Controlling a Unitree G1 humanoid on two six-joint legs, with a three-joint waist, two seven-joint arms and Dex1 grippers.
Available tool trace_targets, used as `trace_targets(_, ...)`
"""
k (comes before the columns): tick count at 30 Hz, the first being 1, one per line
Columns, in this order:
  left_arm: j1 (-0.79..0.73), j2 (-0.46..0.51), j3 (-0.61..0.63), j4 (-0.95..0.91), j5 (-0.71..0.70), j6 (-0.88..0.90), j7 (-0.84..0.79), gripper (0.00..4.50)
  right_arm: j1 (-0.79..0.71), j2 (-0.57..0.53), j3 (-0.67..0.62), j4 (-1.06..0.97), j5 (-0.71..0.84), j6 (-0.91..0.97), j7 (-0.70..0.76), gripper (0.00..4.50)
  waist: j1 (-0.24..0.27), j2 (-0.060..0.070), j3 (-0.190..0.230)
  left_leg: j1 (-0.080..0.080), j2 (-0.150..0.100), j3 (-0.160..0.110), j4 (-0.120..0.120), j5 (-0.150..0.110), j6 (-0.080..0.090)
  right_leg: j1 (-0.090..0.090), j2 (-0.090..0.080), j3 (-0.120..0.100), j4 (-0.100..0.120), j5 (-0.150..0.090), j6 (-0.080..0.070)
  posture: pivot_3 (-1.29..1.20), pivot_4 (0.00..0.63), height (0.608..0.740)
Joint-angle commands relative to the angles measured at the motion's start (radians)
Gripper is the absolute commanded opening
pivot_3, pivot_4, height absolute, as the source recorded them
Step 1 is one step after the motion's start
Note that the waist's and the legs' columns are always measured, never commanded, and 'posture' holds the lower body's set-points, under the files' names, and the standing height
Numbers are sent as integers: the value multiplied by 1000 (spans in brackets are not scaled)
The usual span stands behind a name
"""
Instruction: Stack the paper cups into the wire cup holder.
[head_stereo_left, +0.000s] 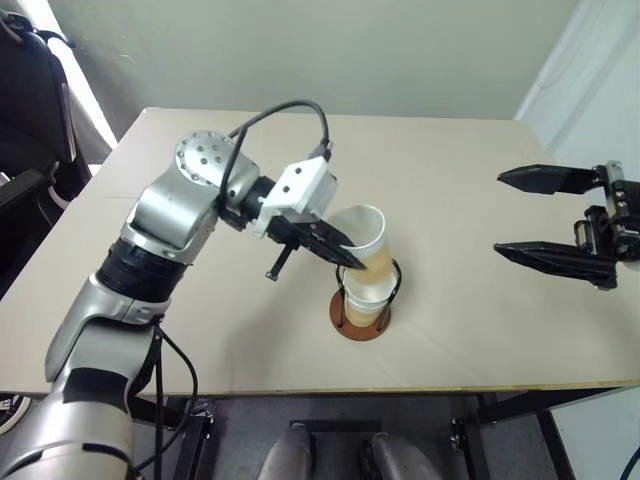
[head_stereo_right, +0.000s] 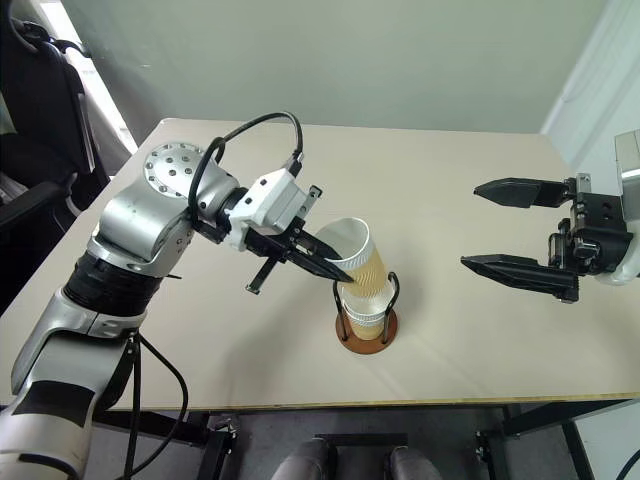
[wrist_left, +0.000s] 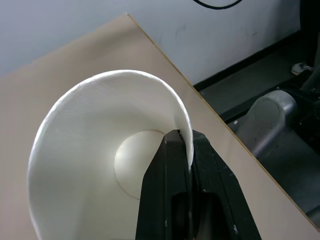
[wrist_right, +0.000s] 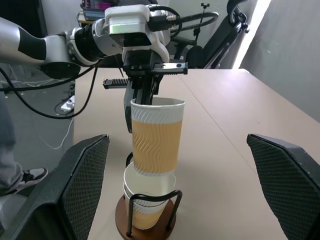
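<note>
Pinching a paper cup's rim, the left tool holds it tilted, its base apparently entering two cups nested in the wire cup holder. On the bench, nothing else. Well apart, the right tool hangs wide open.

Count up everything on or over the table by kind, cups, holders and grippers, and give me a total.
Cups: 3, one held and two nested in the holder
Holder: 1
Grippers: 2, left gripper and right gripper
Total: 6
</note>
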Motion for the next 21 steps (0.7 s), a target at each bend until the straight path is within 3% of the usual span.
trace_targets(1, 10, 9, -7, -32, 29, -37, -41, 9, 2, -25, -62, -27, 26, -9, -14, 4500, 0, 0, 0, 0, 0, 0, 0, 0, 0, 0, 0, 0, 0, 0, 0, 0, 150, 740)
trace_targets(8, 23, -8, 2, -54, 49, -19, -40, 9, 25, -36, -88, -38, 44, -7, -16, 4500, 3, 0, 0, -1, -1, 0, 1, -1, 1, 0, -1, 0, 0, 0, 1, 0, 150, 740)
trace_targets(11, 25, -13, 6, -58, 53, -7, -31, 617, 32, -39, -93, -40, 47, -9, -15, 4500, 3, 0, 0, -1, -1, 0, 1, -1, 1, 0, -1, 0, 0, 0, 1, 0, 150, 740)
trace_targets(21, 19, -57, 39, -18, 82, -5, 17, 4266, 38, -40, -67, -28, 28, -27, -9, 4500, 3, 0, 0, -1, -1, 0, 1, -1, 1, 0, -1, 0, 0, 0, 1, 0, 150, 740)
